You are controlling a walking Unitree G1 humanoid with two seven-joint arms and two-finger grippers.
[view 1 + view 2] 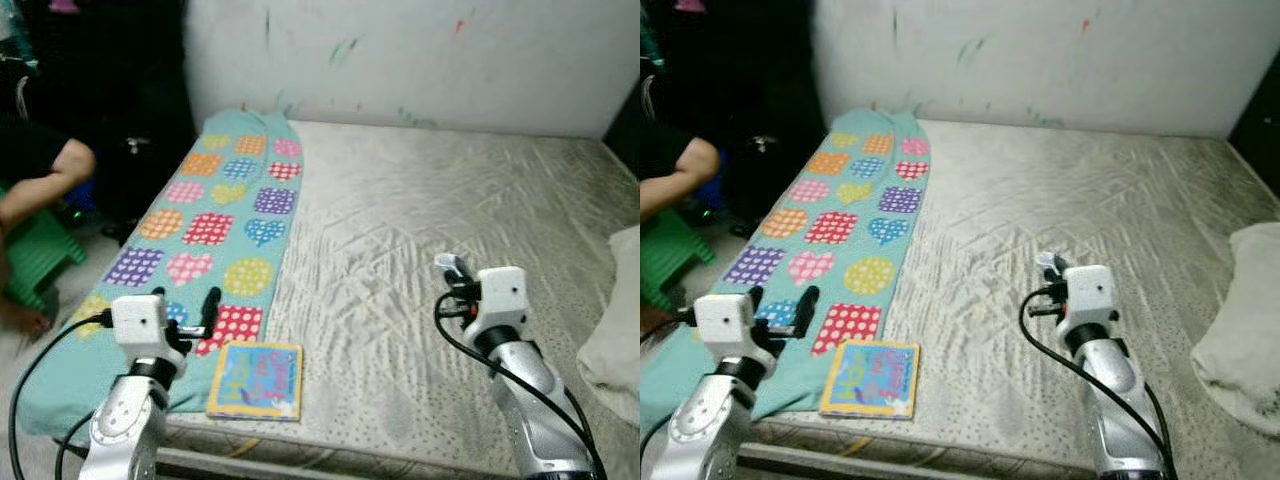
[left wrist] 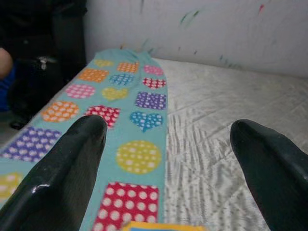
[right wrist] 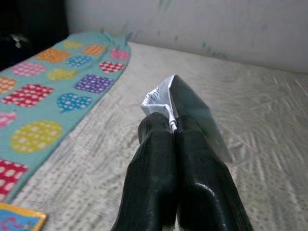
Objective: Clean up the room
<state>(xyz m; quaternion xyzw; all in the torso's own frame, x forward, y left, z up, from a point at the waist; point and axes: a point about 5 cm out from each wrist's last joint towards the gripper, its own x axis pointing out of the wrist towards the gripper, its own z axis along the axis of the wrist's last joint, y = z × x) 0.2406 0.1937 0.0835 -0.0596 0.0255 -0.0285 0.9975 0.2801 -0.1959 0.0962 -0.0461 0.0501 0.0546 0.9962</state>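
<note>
Between the right fingers: a small scrap of white paper (image 3: pixel 161 98) is pinched at its lower edge, its free end sticking up past the tips.
Right gripper (image 1: pixel 452 268): raised over the bare mattress, at about 4 o'clock in the head view; the two black fingers (image 3: pixel 192 159) are pressed together on the scrap.
Left gripper (image 1: pixel 184 298): at about 8 o'clock, above the near end of the patterned blanket; its fingers (image 2: pixel 72 168) stand wide apart with nothing between them.
Picture book (image 1: pixel 256 380): a square, colourful book with a yellow border, lying flat at the near edge of the bed, just beside the left gripper toward 6 o'clock, partly on the blanket's edge.
Blanket (image 1: pixel 225 225): teal, printed with dotted hearts, squares and circles in many colours; it runs along the bed's left side from 8 o'clock up to 11 o'clock.
Bed (image 1: pixel 430 200): a pale, wrinkled mattress cover across the middle of the scene.
White cloth (image 1: pixel 1245 325): a crumpled heap at 3 o'clock on the bed's right edge.
Wall (image 1: pixel 420 55): white, with small coloured paint marks, at 12 o'clock.
Person: an arm (image 1: pixel 45 175) in a dark sleeve at 9 o'clock, beside a green stool (image 1: pixel 40 250).
</note>
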